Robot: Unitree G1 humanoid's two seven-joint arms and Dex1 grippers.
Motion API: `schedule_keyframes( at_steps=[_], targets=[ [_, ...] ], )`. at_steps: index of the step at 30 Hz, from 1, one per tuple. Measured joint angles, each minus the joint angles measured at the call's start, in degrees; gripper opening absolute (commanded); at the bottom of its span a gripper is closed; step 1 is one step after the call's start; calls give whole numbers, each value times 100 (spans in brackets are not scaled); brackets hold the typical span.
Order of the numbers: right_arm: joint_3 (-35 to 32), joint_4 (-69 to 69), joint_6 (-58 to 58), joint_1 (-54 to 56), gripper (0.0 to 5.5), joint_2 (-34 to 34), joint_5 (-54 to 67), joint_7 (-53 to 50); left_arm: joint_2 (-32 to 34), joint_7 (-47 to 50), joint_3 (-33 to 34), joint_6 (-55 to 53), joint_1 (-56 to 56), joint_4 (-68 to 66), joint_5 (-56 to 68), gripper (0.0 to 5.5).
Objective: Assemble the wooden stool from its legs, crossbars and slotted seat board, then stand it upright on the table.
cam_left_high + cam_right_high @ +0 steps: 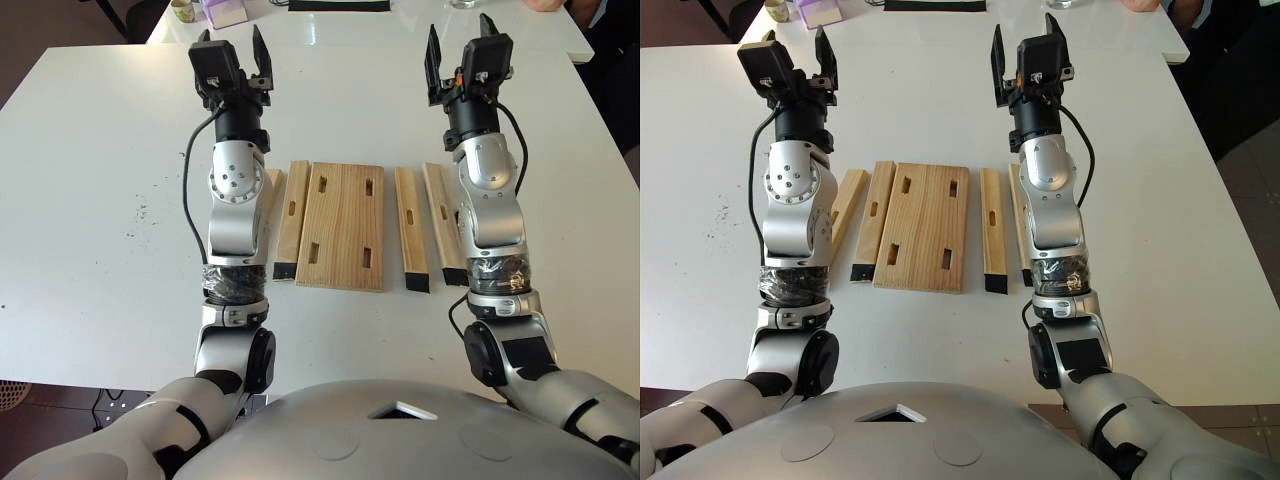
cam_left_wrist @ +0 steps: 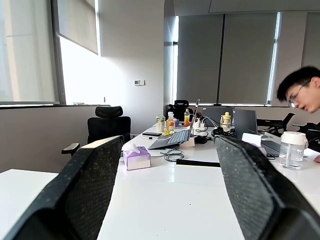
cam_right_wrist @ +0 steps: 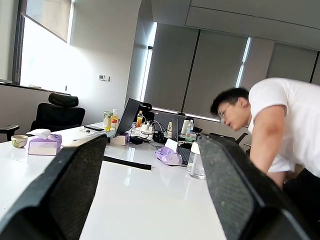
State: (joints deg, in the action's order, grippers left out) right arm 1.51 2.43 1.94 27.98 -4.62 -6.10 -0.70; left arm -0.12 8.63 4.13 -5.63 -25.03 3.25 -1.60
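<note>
Parts first: slotted seat board (image 1: 341,226) lies flat in the centre of the frame on the white tabletop (image 1: 100,200). The left-side legs (image 1: 292,218) are just beside one long edge and the right-side legs (image 1: 409,228) just beside the other, with the outer ones partly under the forearms. Nothing's joined yet imo, so step one is a pickup. I'd grab a leg mid-length, across its narrow width, so it doesn't swing. Further up, both arms stretch straight out. The left hand (image 1: 231,38) at upper left and right hand (image 1: 460,30) at upper right hover past the wood, fingers wide apart, holding nothing.

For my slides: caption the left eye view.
Slotted seat board and wooden slats lie flat; left gripper and right gripper open beyond them.
</note>
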Motion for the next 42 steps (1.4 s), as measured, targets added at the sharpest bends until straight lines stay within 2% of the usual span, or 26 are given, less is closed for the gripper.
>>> schedule_keyframes(
  at_steps=[16,19,21,23,27,30,34,36,42],
  targets=[
    [22,-276,201,-216,330,-4,140,154,-53,-337,18,-142,391,371,361,335],
    [15,-430,303,-210,330,-7,163,184,-31,-563,87,-452,322,534,739,335],
    [10,-572,396,-212,330,-8,174,213,16,-842,298,-1124,291,795,1388,335],
    [-8,-757,532,-252,330,-18,265,266,373,-1199,578,-1825,293,1117,2014,335],
    [-357,-1207,792,-646,330,-117,352,212,2115,-2213,1705,-3017,297,1128,2904,335],
    [-528,-1331,871,-877,330,-118,310,5,3005,-2932,1945,-3454,315,738,3175,335],
    [-614,-1516,879,-1017,330,-100,249,-190,3492,-3500,1770,-3765,674,718,3225,335],
    [-641,-1679,882,-1236,330,-78,155,-324,3758,-3712,1455,-4121,1218,758,3146,335],
    [-620,-1742,885,-1432,330,-9,83,-483,3782,-3584,911,-4348,1663,535,2709,335]
  ],
)
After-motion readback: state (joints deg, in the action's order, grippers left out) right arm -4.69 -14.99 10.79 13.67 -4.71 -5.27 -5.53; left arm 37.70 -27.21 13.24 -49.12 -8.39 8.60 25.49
